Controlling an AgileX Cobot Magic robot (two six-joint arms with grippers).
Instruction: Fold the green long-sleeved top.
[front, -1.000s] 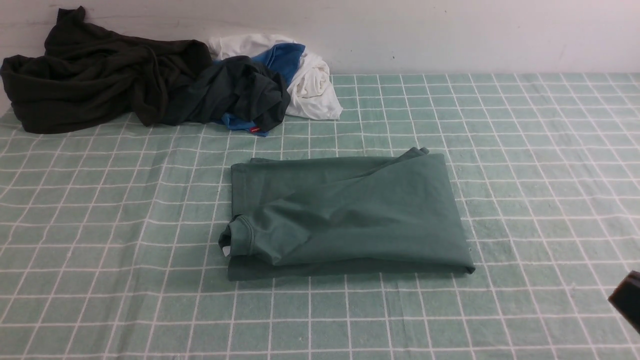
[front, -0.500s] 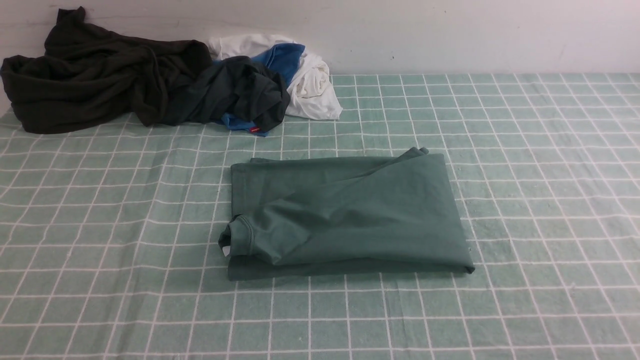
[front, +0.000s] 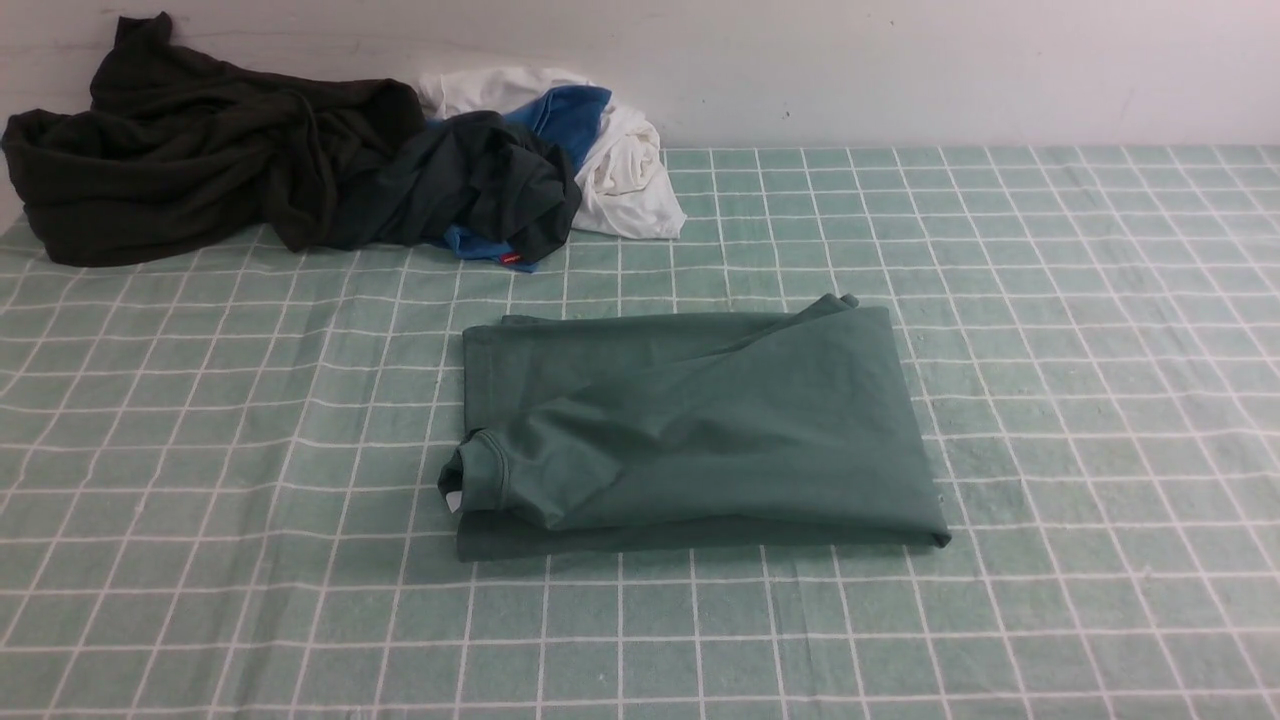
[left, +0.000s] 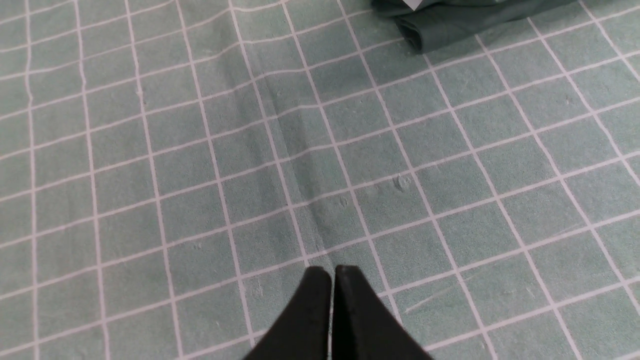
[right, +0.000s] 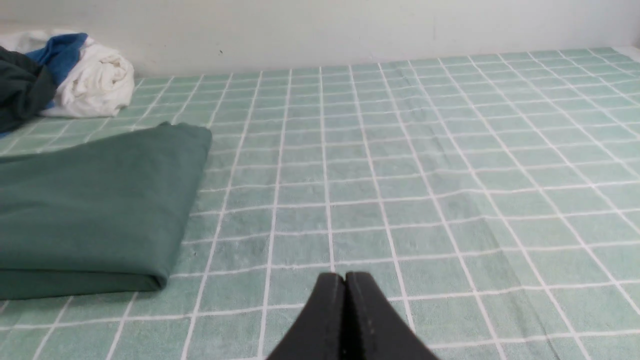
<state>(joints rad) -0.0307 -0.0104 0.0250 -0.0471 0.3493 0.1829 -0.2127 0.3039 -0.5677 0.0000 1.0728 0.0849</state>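
Note:
The green long-sleeved top (front: 690, 425) lies folded into a flat rectangle in the middle of the checked cloth, the collar at its near left corner. One corner of the top (left: 450, 22) shows in the left wrist view, and its right part (right: 95, 205) in the right wrist view. Neither gripper appears in the front view. My left gripper (left: 332, 271) is shut with nothing in it, above bare cloth and apart from the top. Empty as well, my right gripper (right: 345, 276) is shut over the cloth to the right of the top.
A pile of near-black garments (front: 230, 160) lies at the back left against the wall, with white and blue garments (front: 610, 150) beside it. The green checked tablecloth (front: 1080, 350) covers the whole table up to the white wall.
The dark tip of the right arm at the front view's right edge one second ago has gone out of view. The top has not moved.

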